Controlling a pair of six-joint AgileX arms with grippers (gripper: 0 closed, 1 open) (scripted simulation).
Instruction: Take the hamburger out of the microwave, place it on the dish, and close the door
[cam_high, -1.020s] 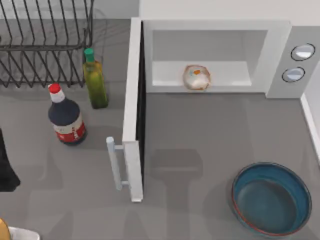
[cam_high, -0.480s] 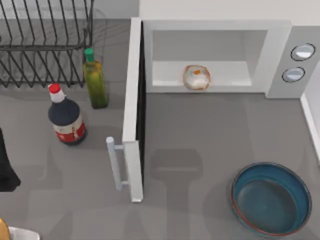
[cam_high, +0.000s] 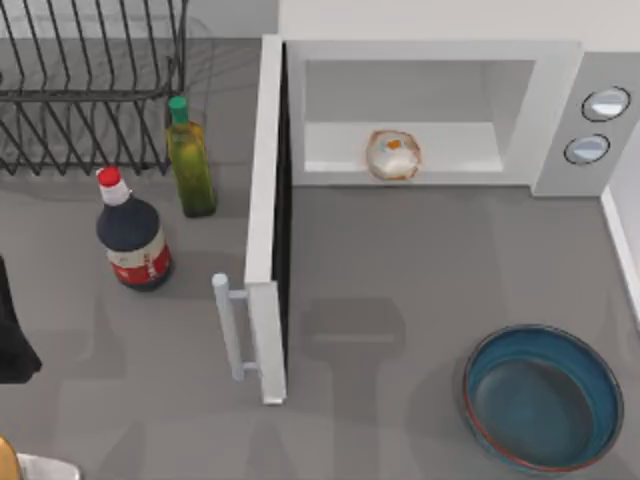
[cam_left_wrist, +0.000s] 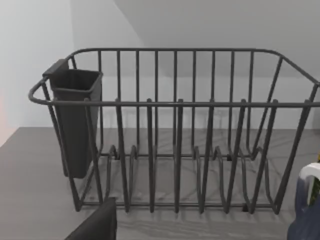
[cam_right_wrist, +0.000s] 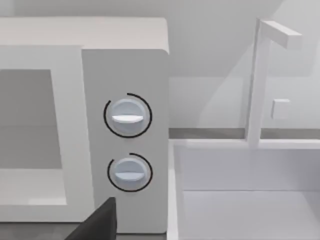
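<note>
The hamburger (cam_high: 393, 154) sits at the front edge of the microwave (cam_high: 555, 120) cavity floor. The door (cam_high: 266, 200) stands swung wide open toward the table's front, its white bar handle (cam_high: 229, 325) facing left. The blue-teal dish (cam_high: 480, 370) rests on the table at the front right and holds nothing. A dark part of my left arm (cam_high: 12, 335) shows at the table's left edge, far from the door. My left gripper (cam_left_wrist: 95, 225) faces the dish rack. My right gripper (cam_right_wrist: 96, 222) faces the microwave's knob panel (cam_right_wrist: 127, 116).
A black wire dish rack (cam_high: 90, 90) fills the back left. In front of it stand a green oil bottle (cam_high: 189, 160) and a dark red-capped sauce bottle (cam_high: 132, 235), both left of the door. A white frame (cam_right_wrist: 260, 90) stands right of the microwave.
</note>
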